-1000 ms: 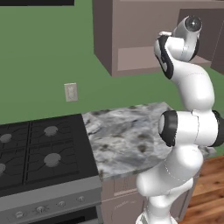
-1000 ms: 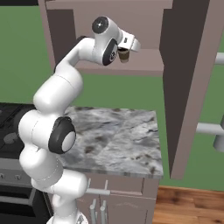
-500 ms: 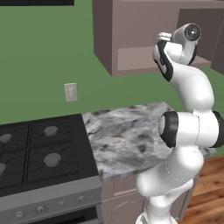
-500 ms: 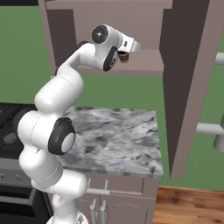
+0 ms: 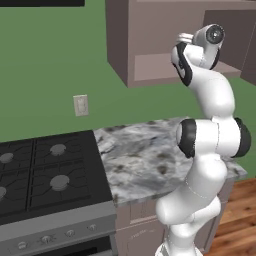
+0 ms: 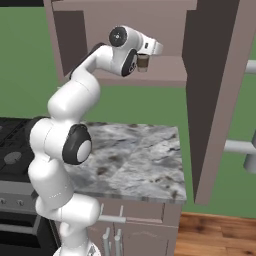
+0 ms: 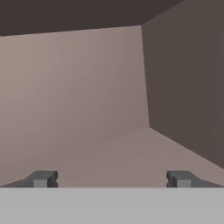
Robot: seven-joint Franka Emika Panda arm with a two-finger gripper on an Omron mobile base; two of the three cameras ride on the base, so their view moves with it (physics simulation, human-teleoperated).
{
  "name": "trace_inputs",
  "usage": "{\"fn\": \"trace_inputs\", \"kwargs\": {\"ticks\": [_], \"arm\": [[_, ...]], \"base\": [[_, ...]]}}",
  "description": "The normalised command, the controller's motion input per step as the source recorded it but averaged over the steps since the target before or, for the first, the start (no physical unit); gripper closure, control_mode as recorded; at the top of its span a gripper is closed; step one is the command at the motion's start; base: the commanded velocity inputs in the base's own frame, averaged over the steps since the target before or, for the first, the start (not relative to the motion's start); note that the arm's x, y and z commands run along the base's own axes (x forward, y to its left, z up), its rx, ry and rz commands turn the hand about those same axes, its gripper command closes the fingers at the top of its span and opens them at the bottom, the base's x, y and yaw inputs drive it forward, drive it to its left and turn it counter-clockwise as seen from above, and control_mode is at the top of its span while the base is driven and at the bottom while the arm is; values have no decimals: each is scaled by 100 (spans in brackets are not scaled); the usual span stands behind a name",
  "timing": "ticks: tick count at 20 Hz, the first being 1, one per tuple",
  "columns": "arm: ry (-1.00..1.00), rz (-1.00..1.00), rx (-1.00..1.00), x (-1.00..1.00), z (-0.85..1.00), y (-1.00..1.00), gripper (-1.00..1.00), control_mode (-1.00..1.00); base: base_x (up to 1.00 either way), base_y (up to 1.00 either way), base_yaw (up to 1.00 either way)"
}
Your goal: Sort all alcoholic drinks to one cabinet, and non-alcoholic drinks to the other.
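- The tool (image 7: 109,178) is raised to the level of the open wall cabinet (image 6: 170,75), at the front edge of its inner shelf (image 6: 167,70), and points into the compartment.
- In the hand view, the 2 fingertips (image 7: 41,178) stand far apart at the bottom with bare shelf between them, so the tool is spread wide and pinches nothing.
- The small tan cup (image 6: 143,61) with a black top stands upright on the shelf, right beside the tool in the right base view; from this angle I cannot tell whether the tool touches it.
- Ahead of the tool are the cabinet's plain back wall and, to 1 side, its darker side wall, which meet at a corner.
- The cabinet door (image 6: 212,95) hangs swung open, near the tool and on the outer side of it, and a thick grey bar handle (image 6: 245,147) sticks out from the door well below the tool.
- Well below the tool lies the marbled grey table (image 5: 150,160), with the black stove (image 5: 45,175) just beside it.
- In the left base view, the hand (image 5: 187,39) sits in front of the cabinet opening, with the green wall and a pale outlet plate (image 5: 80,105) off to the stove side and lower down.
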Motion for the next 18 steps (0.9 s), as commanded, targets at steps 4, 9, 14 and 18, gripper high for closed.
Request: {"fn": "trace_inputs", "kwargs": {"ticks": [4, 9, 14, 18], "arm": [[-1, 0, 0, 26, -3, 0, -100, -100], [-14, 1, -1, 8, 0, 0, -100, -100], [-14, 0, -2, 0, 0, 1, -100, -100], [-10, 0, -2, -1, 0, 1, -100, -100]], "base": [[0, 0, 0], [0, 0, 0], [0, 0, 0], [0, 0, 0]]}}
